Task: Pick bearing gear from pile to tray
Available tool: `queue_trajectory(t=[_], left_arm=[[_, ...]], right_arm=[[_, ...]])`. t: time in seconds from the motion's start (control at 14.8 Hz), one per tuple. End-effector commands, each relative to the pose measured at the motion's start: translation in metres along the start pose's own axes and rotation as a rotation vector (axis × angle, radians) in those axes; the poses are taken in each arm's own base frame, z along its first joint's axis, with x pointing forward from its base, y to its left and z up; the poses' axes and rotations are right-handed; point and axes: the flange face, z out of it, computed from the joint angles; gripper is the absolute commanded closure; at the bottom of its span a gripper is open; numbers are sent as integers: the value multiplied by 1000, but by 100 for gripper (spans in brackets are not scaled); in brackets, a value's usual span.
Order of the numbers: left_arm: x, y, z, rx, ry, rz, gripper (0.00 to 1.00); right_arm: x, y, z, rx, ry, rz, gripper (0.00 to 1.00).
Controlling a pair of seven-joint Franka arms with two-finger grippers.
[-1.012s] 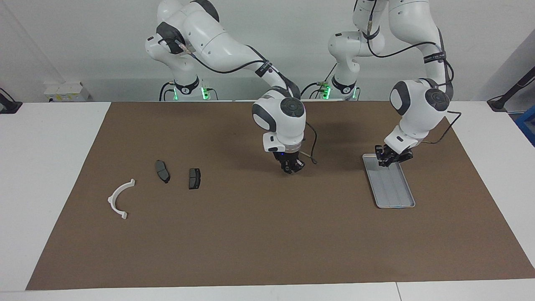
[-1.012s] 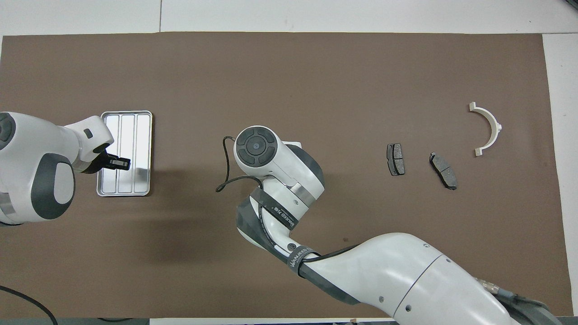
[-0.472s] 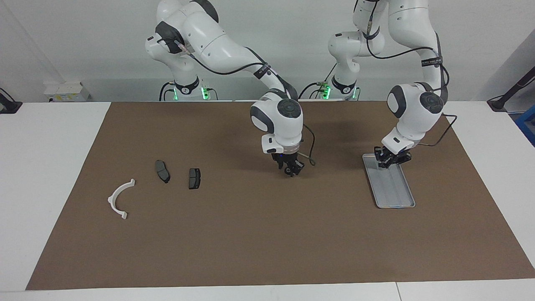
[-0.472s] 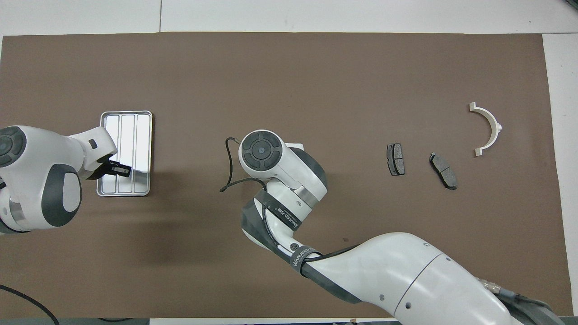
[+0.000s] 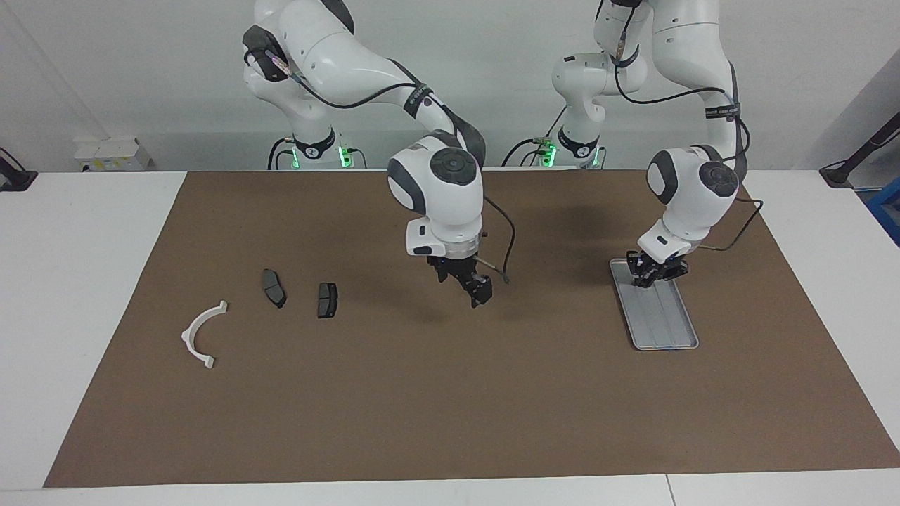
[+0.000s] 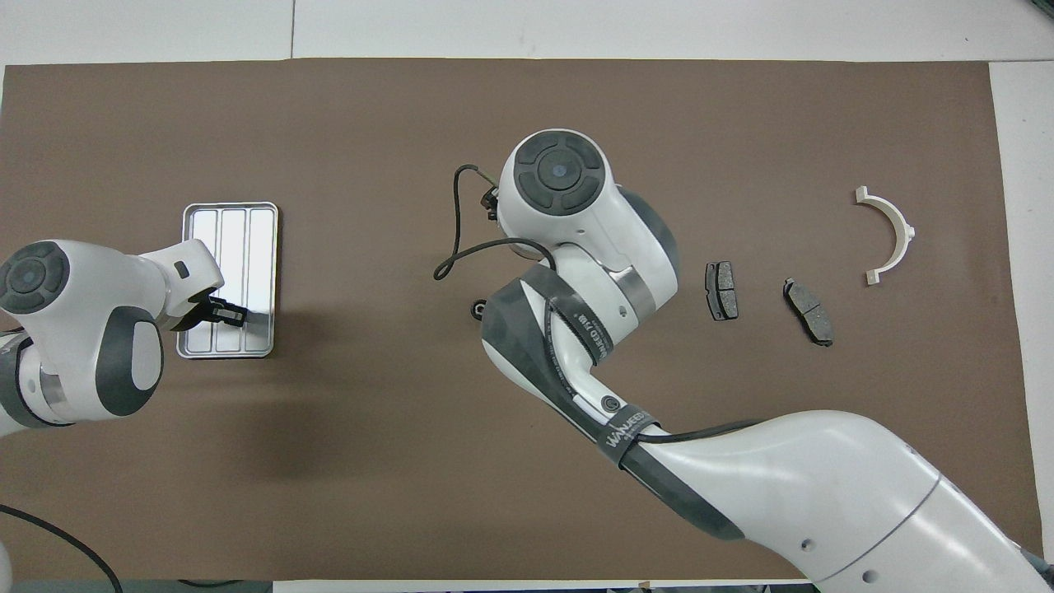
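In the facing view, the right gripper (image 5: 464,281) hangs over the middle of the brown mat (image 5: 422,407). Its fingers are spread apart and we see nothing between them. The left gripper (image 5: 648,275) is low over the end of the tray (image 5: 664,323) nearer the robots. Its fingertips are a little apart, and we cannot tell whether anything is pinched there. The pile lies toward the right arm's end of the table: two brake pads (image 5: 273,287) (image 5: 327,299) side by side, and the white bracket (image 5: 193,325) farther from the robots. We cannot make out a bearing gear in this view.

From overhead, the right arm's wrist covers its own gripper, so this view adds nothing about its fingers. It does show a small black round piece (image 6: 478,309) beside that arm's forearm, between the tray (image 6: 235,226) and the pads (image 6: 721,291) (image 6: 808,311). We cannot tell whether it rests on the mat. The tray's ribbed floor looks bare apart from the left gripper (image 6: 230,313) over its nearer end.
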Motion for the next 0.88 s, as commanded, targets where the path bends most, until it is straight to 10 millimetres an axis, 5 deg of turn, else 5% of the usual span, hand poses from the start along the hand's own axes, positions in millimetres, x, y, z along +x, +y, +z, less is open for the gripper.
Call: queue_trajectory(t=[0.0, 0.13, 0.2, 0.27, 0.47, 0.67, 0.81], left_arm=[[-6, -1, 10, 12, 5, 17, 100], [-5, -2, 10, 10, 1, 20, 100], [-5, -3, 9, 10, -1, 19, 89], [-4, -3, 8, 11, 2, 19, 47], [-4, -7, 6, 12, 5, 11, 13], [-1, -10, -9, -4, -38, 4, 6], [15, -7, -46, -23, -83, 3, 7]], right_arm=[[10, 8, -18, 5, -24, -31, 0], [18, 13, -24, -9, -24, -80, 0], [30, 18, -27, -17, -23, -134, 0], [41, 23, -30, -25, -24, -196, 0], [82, 39, -39, -24, -31, -369, 0], [120, 61, -46, -46, -37, -556, 0], [136, 80, -60, -56, -21, -672, 0]])
